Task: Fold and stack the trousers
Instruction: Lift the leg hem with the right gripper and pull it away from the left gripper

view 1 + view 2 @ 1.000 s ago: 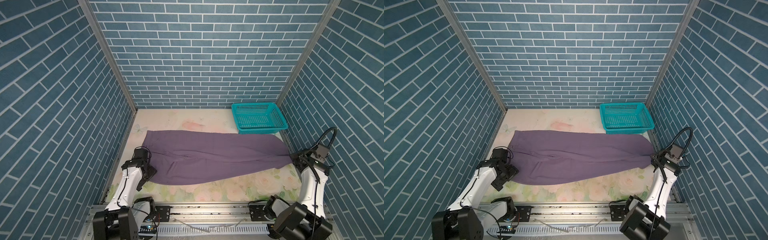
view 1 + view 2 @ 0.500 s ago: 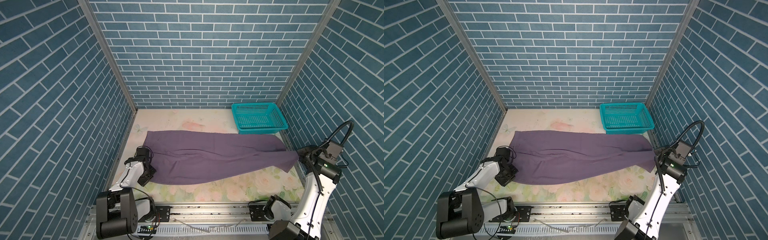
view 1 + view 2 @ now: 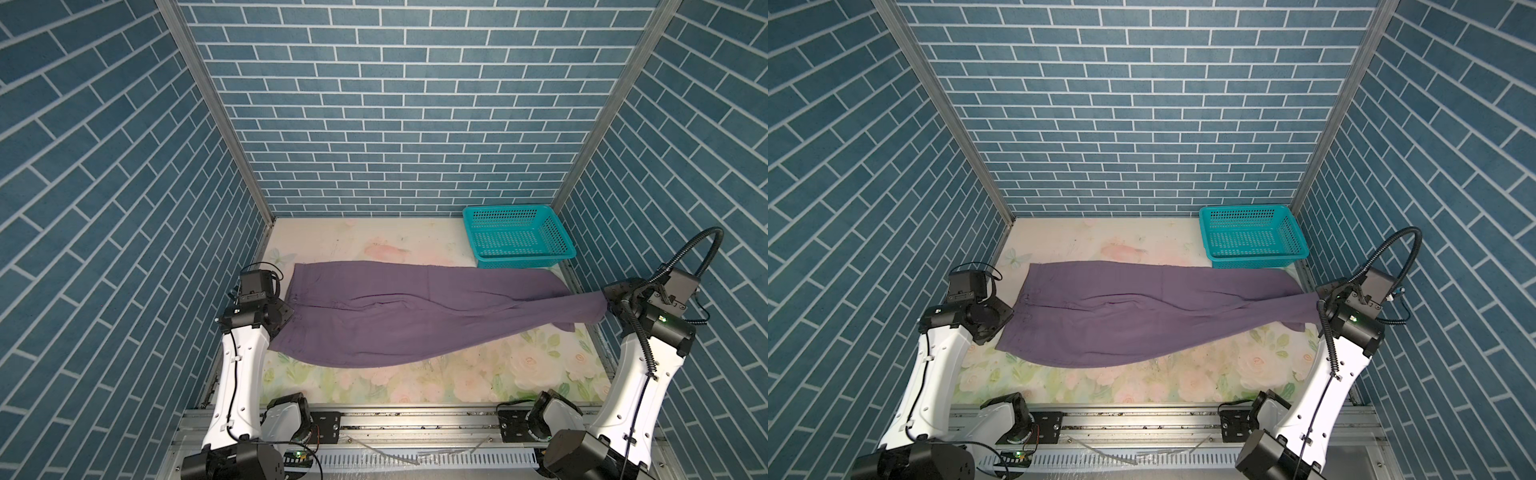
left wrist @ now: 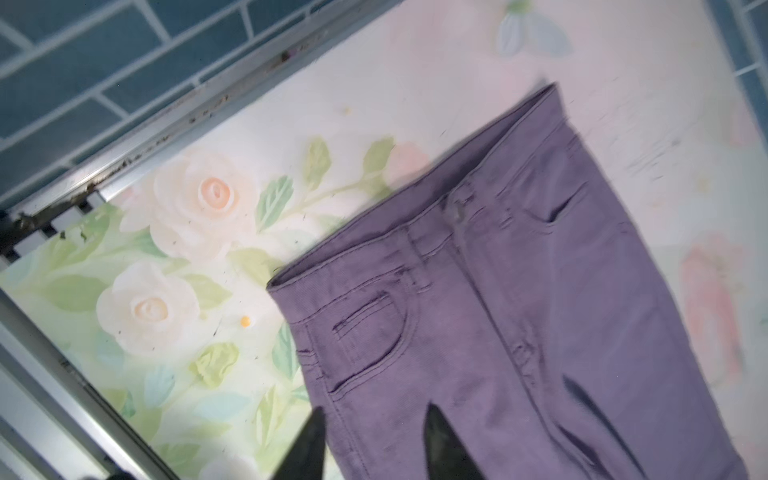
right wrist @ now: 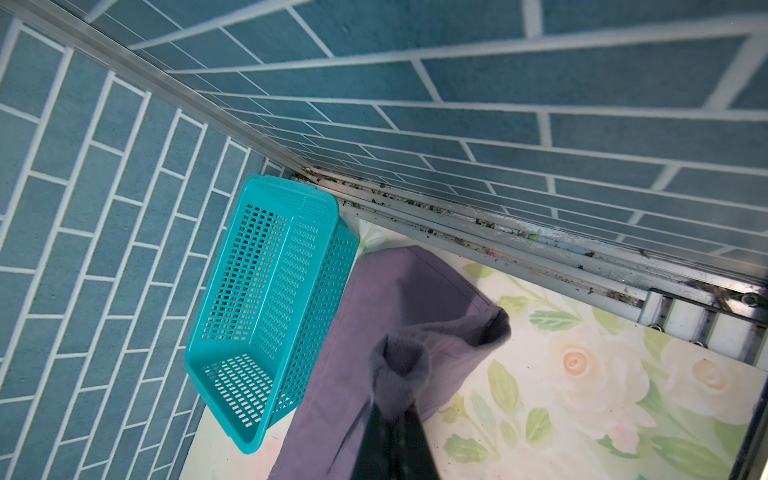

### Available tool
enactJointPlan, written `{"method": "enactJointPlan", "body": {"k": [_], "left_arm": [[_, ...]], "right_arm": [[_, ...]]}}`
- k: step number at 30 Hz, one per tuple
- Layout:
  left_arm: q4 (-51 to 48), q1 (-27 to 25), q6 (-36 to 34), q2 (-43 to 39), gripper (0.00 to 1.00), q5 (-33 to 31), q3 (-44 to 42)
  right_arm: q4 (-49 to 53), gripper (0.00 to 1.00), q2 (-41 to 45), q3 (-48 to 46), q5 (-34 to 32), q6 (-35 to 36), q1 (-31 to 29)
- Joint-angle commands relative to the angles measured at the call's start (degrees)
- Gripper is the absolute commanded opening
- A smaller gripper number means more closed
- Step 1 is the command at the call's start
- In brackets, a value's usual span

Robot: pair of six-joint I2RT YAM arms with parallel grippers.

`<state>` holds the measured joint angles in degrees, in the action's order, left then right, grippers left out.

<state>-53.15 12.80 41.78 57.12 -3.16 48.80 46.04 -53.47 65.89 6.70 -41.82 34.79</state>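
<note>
Both top views: trousers flat across floral mat, waist left, legs right, ending near teal basket in far right corner. My left gripper at waist edge. My right gripper holds one leg end, lifted off mat.

Left wrist: fingers apart, straddling trousers' side edge – nothing pinched.

Right wrist: jaws together, clamped on bunched cloth – basket just beside leg.
</note>
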Motion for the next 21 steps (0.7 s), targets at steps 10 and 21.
{"method": "enactJointPlan", "body": {"k": [10, 21], "left_arm": [[10.3, 0.3, -0.5, 9.4, 0.73, 1.8, -11.8], [17.7, 0.3, -0.2, 17.1, 0.75, 0.1, -15.3]], "right_arm": [[-2.2, 0.0, 0.5, 1.8, -1.3, -0.9, 0.1], [-1.7, 0.0, -0.8, 4.8, -2.7, -0.4, 0.1]]}}
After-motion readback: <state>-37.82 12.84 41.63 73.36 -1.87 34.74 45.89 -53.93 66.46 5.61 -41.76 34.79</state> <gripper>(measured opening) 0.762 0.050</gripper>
